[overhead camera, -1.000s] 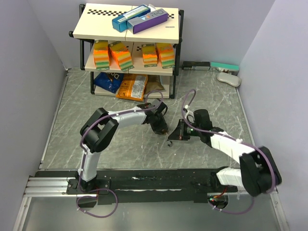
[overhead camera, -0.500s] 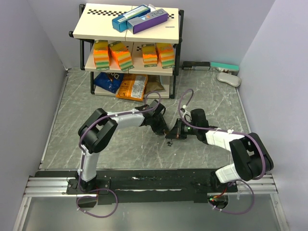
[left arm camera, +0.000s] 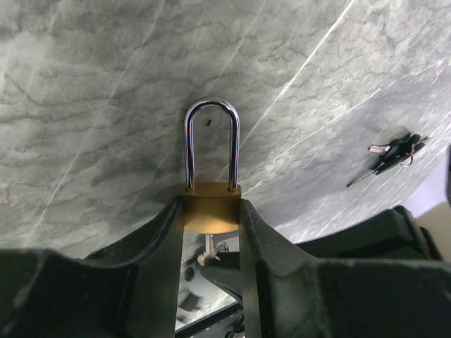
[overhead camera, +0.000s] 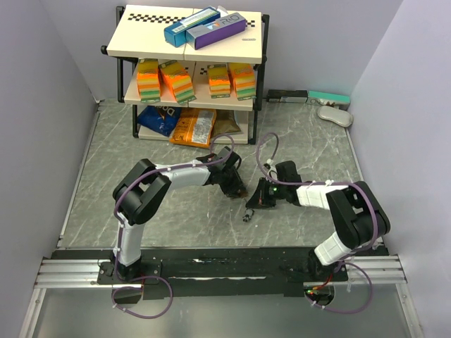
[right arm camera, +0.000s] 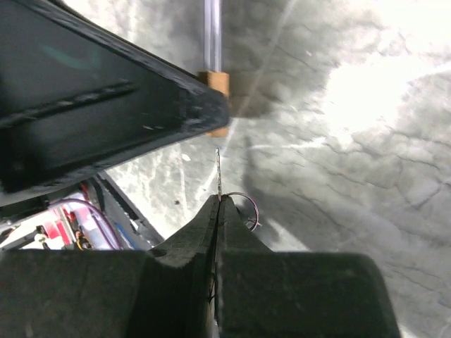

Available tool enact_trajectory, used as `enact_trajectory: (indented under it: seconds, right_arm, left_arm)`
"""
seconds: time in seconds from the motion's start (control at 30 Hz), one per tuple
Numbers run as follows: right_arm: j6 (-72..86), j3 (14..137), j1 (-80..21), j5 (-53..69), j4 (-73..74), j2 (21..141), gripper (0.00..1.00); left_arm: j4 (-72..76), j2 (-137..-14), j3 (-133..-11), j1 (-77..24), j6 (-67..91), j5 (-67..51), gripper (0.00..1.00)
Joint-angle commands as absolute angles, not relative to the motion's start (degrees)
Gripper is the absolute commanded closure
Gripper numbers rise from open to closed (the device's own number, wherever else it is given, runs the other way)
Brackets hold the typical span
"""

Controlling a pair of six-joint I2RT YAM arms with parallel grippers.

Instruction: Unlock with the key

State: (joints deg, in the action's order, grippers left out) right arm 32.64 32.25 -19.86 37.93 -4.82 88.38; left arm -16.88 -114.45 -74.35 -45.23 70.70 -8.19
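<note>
Left gripper: jaws part open, clamped on the brass body of the padlock, one finger on each side; shackle sticks straight out past the fingertips over the table, both legs seated in the body, so locked.

Just behind the body, between the left fingers, a key blade shows in the left wrist view; cannot tell whether it has entered the lock.

Right gripper: jaws fully closed, pinching the key edge-on; blade juts straight ahead from the fingertips, tip just short of or at the underside of the padlock body; a thin wire ring loops out beside the right fingertips.

From above, the two grippers meet nose to nose at mid-table, left coming from the left, right from the right.

Farther out: a key bunch lies on the table to the right of the left fingers, well apart from them; beyond both grippers, at the far wall, a shelf rack with boxes and packets.
</note>
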Motion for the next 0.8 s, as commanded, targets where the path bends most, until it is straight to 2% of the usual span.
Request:
enact_trajectory:
  seconds: [0.0, 0.77]
  right_arm:
    - [30.59, 33.14, -19.69, 37.44, -5.18, 89.56, 1.00]
    - [31.20, 31.55, -17.93, 40.78, -13.27, 90.53, 1.00]
  left_arm:
    - [-19.51, -113.90, -72.95, -44.83, 70.58, -5.89, 0.99]
    - [-17.67, -114.70, -73.04, -44.39, 68.73, -8.53, 0.99]
